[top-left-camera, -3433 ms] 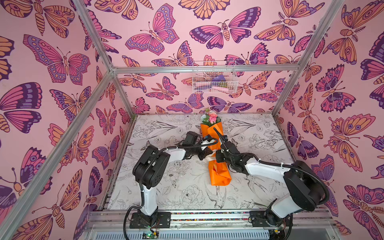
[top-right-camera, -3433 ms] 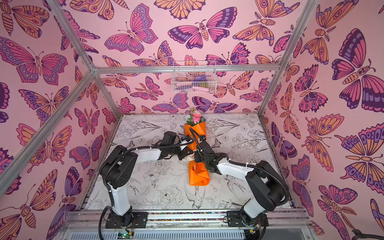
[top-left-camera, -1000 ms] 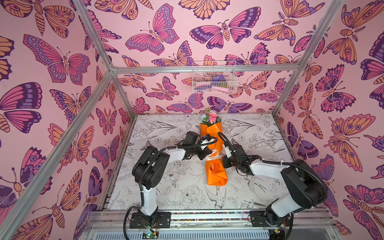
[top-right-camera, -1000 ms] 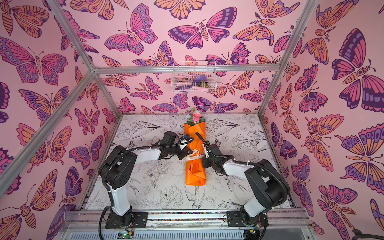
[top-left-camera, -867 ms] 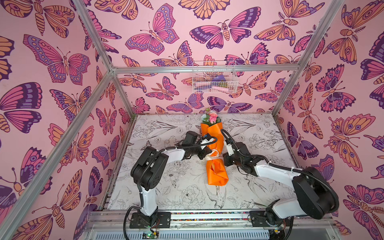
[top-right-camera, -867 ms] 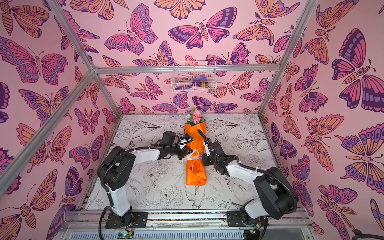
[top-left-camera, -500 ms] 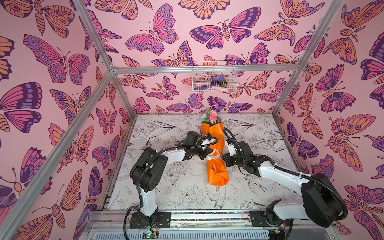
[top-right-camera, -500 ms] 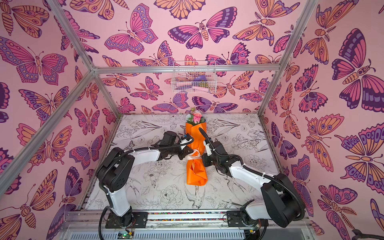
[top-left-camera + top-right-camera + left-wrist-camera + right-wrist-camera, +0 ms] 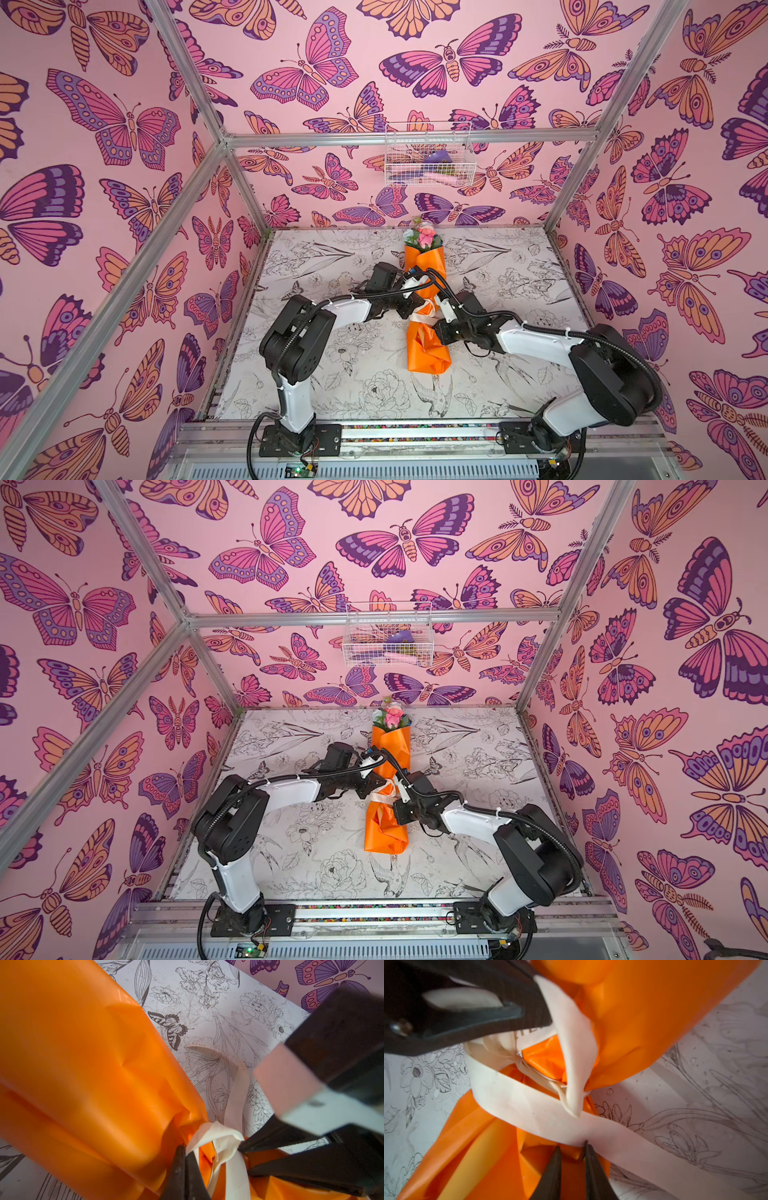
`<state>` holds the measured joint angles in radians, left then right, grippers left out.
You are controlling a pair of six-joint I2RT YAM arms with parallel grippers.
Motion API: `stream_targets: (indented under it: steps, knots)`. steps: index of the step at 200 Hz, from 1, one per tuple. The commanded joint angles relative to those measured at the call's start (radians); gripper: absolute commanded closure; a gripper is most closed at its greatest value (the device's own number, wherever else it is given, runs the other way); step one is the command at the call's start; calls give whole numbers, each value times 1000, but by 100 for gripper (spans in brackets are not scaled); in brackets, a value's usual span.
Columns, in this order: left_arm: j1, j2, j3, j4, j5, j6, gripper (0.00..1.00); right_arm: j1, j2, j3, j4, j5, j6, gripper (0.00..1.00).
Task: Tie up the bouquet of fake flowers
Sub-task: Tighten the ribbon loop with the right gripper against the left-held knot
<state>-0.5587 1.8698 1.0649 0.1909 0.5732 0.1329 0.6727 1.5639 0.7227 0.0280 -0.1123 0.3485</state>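
Bimanual tying station, shown from above and from both wrists. The bouquet of fake flowers lies lengthwise near the middle of the flower-printed counter. Its orange paper wrap runs from front to back, and the pink and white blooms emerge at the end nearest the back wall. A cream ribbon encircles the wrap at its waist, where the paper is gathered narrow. In the right wrist view one band crosses the wrap and trails onto the counter, and faint lettering shows on another strand. The left gripper reaches in from the left side of the bouquet and is closed on a strand of the ribbon. The left wrist view shows its fingers pressed together with the ribbon at their tips. The right gripper sits at the right side of the bouquet, close to the waist, with its jaws slightly parted. Its fingertips meet the edge of the crossing band and clamp nothing that can be seen. A white wire basket hangs on the back wall, well apart from the bouquet.
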Motion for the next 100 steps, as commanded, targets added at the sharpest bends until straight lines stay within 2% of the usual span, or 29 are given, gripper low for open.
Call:
stream_targets:
  steps: [1,27,65,100]
  knots:
    - [-2,-2,-30,21,-14,-19,100,42,66,34,-54,57,24,77]
    - [0,-11,-49,33,-32,-19,100,56,73,43,-93,86,45,77]
    - [-1,-21,-59,40,-24,-12,100,55,-73,55,-178,161,19,76]
    - [0,-20,-59,41,-15,-6,100,18,-195,35,-203,184,-31,61]
